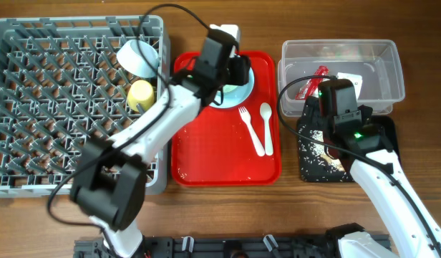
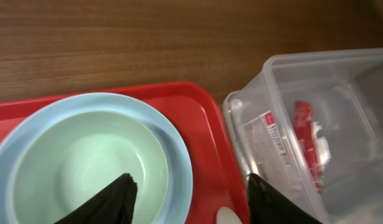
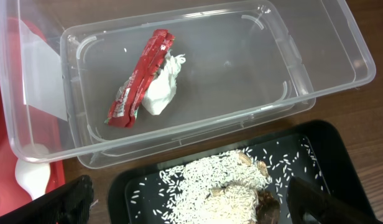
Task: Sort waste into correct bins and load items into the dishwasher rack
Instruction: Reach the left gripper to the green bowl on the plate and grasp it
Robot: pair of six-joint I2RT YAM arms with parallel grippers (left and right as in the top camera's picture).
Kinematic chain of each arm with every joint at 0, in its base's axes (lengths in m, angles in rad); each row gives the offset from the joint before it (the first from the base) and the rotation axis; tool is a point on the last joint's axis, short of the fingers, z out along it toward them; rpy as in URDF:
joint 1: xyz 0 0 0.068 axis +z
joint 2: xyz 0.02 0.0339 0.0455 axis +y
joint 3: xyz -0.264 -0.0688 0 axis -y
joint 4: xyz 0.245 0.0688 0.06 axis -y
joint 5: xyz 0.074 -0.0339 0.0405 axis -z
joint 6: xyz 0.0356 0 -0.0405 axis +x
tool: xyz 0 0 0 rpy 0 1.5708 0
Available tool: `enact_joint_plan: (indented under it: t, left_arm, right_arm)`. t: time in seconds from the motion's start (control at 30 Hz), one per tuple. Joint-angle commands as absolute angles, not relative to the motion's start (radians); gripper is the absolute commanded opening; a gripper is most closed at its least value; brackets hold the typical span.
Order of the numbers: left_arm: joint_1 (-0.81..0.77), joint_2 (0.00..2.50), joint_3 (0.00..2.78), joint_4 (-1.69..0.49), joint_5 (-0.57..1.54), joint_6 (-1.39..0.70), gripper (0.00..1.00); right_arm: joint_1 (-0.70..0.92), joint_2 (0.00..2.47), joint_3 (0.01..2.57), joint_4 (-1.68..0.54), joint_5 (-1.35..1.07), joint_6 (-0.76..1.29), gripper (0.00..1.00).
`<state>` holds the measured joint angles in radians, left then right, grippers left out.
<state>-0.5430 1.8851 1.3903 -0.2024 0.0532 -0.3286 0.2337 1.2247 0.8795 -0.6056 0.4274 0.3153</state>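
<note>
My left jaws are about half open and closing, with nothing between them. Directly under them sits the pale blue-green bowl (image 2: pixel 86 165), nested in the light blue plate (image 2: pixel 179 158), and the plate rests on the red tray (image 2: pixel 201 102). Just below the jaws, the tip of the white spoon (image 2: pixel 226 216) shows at the frame's edge. From overhead it lies on the tray beside the white fork (image 1: pixel 247 123), the two close together. Beyond the tray's rim stands the clear tub (image 2: pixel 356 68), and past that is bare wooden table (image 2: pixel 117 43).

My right jaws are also parted and empty. They hang over the black tray (image 3: pixel 331 152), with the heap of rice scraps (image 3: pixel 222 180) right beneath the gap and loose grains scattered around it. Just beyond the black tray, the clear tub holds the red wrapper (image 3: pixel 138 78) and the crumpled white paper (image 3: pixel 161 92), which touch each other.

Farthest off, on the far side of my left arm from the red tray, is the grey dishwasher rack (image 1: pixel 77 25). The small white bowl (image 1: pixel 138 57) and the yellow cup (image 1: pixel 140 94) sit among its pegs, near the wall closest to the tray.
</note>
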Motion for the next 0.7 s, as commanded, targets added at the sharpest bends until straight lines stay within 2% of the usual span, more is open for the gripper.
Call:
enact_joint_plan:
  t: [0.0,0.2,0.43,0.57,0.67]
  left_arm:
    - [-0.554,1.968,1.409,-0.138,0.024,-0.290,0.53]
    - [-0.557,2.054,1.408,-0.101,0.024,-0.264,0.44]
    - [-0.559,2.111,1.408,-0.101,0.024,-0.264,0.41]
    - [-0.559,2.117,1.408,-0.105,0.024,-0.265,0.21]
    - [-0.559,2.117,1.408,-0.138,0.023,-0.264,0.15]
  right_arm:
    - [0.232,1.225,0.889,-0.604,0.444,0.315,1.00]
    - [0.232,1.225,0.889,-0.604,0.444,0.315,1.00]
    - [0.232,1.225,0.889,-0.604,0.444,0.315,1.00]
    - [0.232,1.225,0.889,-0.604,0.444,0.315,1.00]
    - [0.232,1.225,0.889,-0.604,0.444,0.315,1.00]
